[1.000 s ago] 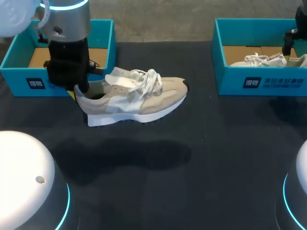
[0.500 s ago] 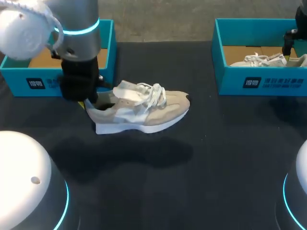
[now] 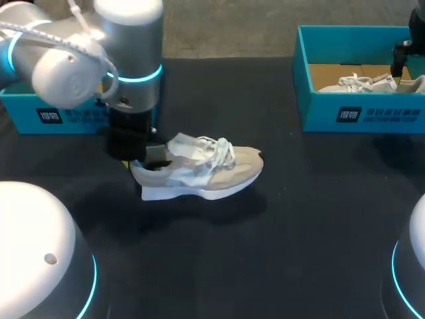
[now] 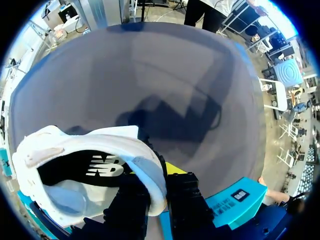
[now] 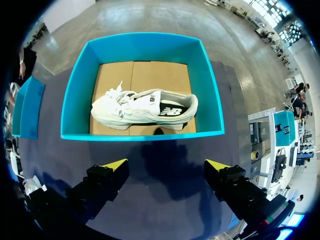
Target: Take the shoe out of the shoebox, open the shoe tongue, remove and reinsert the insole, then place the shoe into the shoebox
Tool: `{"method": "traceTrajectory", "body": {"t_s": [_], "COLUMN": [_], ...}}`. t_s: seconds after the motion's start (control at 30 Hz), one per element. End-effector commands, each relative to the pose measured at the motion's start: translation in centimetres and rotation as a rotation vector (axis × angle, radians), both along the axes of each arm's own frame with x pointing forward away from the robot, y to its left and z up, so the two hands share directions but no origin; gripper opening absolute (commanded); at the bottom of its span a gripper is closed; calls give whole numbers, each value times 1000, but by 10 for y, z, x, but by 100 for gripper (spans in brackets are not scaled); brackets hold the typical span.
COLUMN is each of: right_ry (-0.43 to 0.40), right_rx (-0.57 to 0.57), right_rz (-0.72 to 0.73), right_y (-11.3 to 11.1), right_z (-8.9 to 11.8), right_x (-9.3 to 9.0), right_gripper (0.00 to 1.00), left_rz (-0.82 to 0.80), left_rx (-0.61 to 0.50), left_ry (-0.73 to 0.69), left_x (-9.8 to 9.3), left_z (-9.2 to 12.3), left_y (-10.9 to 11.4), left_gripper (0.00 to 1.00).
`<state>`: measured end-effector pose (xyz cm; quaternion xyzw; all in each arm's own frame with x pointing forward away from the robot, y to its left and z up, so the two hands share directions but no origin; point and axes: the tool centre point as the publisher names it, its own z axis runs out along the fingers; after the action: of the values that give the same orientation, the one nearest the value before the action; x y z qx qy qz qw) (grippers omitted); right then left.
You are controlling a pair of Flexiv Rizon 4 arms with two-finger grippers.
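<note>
A beige and white sneaker [image 3: 202,169] hangs sole down above the table's left middle, toe pointing right, laces loose. My left gripper [image 3: 137,161] is shut on its heel collar; in the left wrist view the black fingers [image 4: 182,192] pinch the white heel rim [image 4: 150,175] from inside and outside. The left shoebox [image 3: 41,117] stands behind the arm, mostly hidden, and shows beside the gripper as a teal wall [image 4: 235,200]. My right gripper [image 5: 166,165] hangs open above the table just in front of the right shoebox [image 5: 140,135], holding nothing.
The right teal shoebox [image 3: 358,113] at the back right holds a second white sneaker [image 3: 362,83], seen lying on its side on the cardboard floor [image 5: 145,107]. Dark table cloth spreads between the boxes and toward the front.
My left arm has carried the sneaker by its heel away from the left shoebox, to the right and toward the front, and lower. The right arm has not moved.
</note>
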<state>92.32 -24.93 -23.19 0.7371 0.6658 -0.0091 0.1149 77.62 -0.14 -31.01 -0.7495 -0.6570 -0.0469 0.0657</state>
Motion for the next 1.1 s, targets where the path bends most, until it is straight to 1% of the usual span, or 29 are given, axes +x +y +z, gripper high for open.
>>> {"method": "traceTrajectory", "body": {"t_s": [0.03, 0.27, 0.37, 0.43, 0.53, 0.77, 0.87, 0.9, 0.93, 0.97, 1.0, 1.1], "right_ry": [-1, -1, -1, -1, -1, -1, -1, -1, -1, -1, -1, -1], "right_rx": [1, 1, 1, 1, 1, 1, 1, 1, 1, 1, 1, 1], "right_rz": [-1, -1, -1, -1, -1, -1, -1, -1, -1, -1, -1, -1], "right_y": [0, 0, 0, 0, 0, 0, 0, 0, 0, 0, 0, 0], "right_z": [0, 0, 0, 0, 0, 0, 0, 0, 0, 0, 0, 0], "right_x": [0, 0, 0, 0, 0, 0, 0, 0, 0, 0, 0, 0], "right_gripper": [100, 100, 100, 100, 100, 100, 100, 100, 100, 100, 100, 100], "left_rz": [15, 31, 21, 18, 18, 14, 16, 16, 15, 15, 17, 19], "left_rx": [41, 100, 101, 127, 124, 142, 148, 148, 150, 157, 157, 135], "left_ry": [14, 21, 18, 19, 13, 20, 17, 16, 13, 9, 9, 6], "left_x": [8, 12, 11, 12, 10, 6, 5, 5, 5, 4, 4, 2], "left_z": [-14, -35, -43, -49, -56, -65, -65, -65, -64, -63, -62, -55], "left_y": [-12, -15, -17, -19, -22, -28, -29, -29, -29, -30, -30, -30], "left_gripper": [0, 0, 0, 0, 0, 0, 0, 18, 41, 83, 100, 100]}}
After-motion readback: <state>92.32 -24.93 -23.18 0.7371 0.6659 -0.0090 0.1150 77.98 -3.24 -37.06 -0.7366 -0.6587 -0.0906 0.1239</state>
